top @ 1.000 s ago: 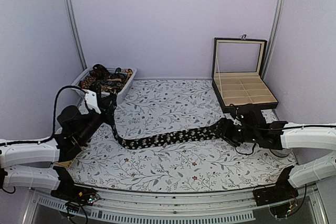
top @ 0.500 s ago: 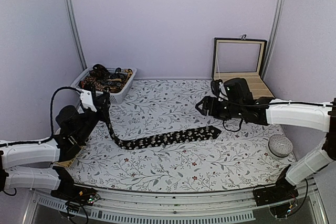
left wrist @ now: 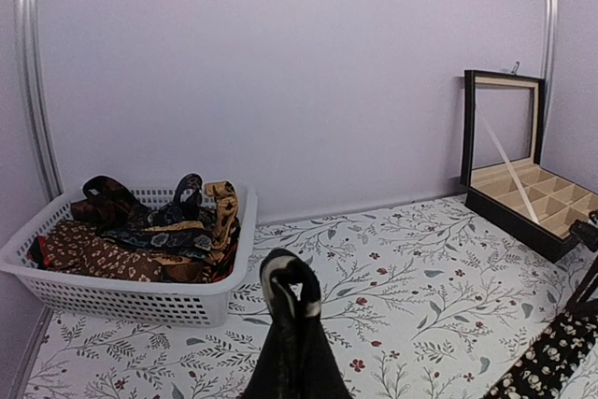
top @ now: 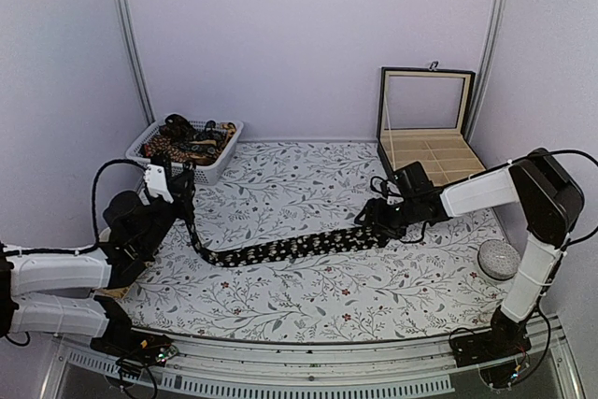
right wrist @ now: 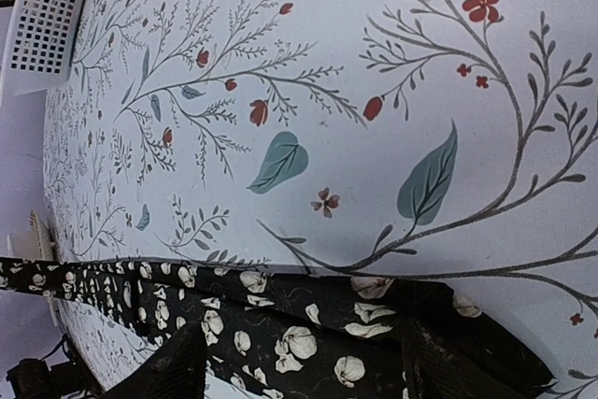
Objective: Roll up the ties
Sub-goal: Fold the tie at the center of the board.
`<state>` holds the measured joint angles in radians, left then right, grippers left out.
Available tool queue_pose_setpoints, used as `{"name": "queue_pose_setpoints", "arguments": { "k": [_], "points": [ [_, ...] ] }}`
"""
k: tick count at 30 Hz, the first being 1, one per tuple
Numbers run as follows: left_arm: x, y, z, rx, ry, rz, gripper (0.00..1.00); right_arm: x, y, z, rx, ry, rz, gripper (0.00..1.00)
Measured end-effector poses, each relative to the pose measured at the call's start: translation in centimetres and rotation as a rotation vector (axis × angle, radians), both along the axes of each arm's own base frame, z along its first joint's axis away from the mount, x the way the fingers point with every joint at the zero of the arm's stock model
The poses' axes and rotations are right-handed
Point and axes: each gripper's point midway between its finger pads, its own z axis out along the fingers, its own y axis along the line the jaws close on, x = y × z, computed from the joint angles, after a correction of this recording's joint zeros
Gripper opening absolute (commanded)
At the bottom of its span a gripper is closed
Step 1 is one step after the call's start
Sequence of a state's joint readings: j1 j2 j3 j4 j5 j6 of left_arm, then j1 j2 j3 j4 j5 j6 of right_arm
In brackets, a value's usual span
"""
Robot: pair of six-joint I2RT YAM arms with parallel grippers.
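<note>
Black tie [top: 290, 248] between left hand [top: 184, 195] and, seemingly, spread right hand [top: 376, 223]

My table [top: 308, 296] is covered in a pale print of leafy sprigs and small red flowers. A white basket [top: 220, 167] heaped with ties [top: 182, 142] sits at its far left corner, and an open black box [top: 439, 158] at the far right. The black flower-specked tie [top: 290, 248] lies stretched across the middle. A grey puck [top: 498, 259] rests near the right edge.
</note>
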<state>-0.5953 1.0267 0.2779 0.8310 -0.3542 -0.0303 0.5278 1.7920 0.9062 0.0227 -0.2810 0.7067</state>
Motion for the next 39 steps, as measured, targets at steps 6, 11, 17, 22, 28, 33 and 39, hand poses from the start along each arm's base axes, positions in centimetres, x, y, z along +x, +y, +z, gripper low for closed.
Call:
{"name": "queue_pose_setpoints", "arguments": {
  "k": [6,11,17,22,28,33,39],
  "points": [
    [0.5,-0.2,-1.1,0.012,0.018,0.002,0.0,1.1,-1.3,0.1,0.03,0.028,-0.057,0.8],
    [1.1,-0.7,-2.1,0.011,0.033,-0.006,0.0,2.2,-5.5,-0.2,0.062,0.051,-0.189,0.82],
    [2.8,-1.8,-4.2,-0.016,0.101,-0.006,0.0,-0.4,-13.8,0.2,-0.006,0.092,-0.433,0.84],
    [4.6,-1.9,-6.3,-0.059,0.18,0.066,0.05,-2.4,-16.8,1.7,-0.078,0.098,-0.521,0.86],
    [5.5,-0.8,-10.0,-0.072,0.284,0.171,0.25,-2.2,-17.1,5.0,-0.074,0.03,-0.524,0.86],
    [4.8,0.7,-11.7,-0.135,0.328,0.239,0.3,-2.2,-17.0,6.1,-0.062,-0.001,-0.518,0.87],
    [3.5,3.0,-12.5,-0.228,0.355,0.337,0.41,-2.2,-16.3,6.5,-0.028,-0.002,-0.492,0.87]
  ]
}}
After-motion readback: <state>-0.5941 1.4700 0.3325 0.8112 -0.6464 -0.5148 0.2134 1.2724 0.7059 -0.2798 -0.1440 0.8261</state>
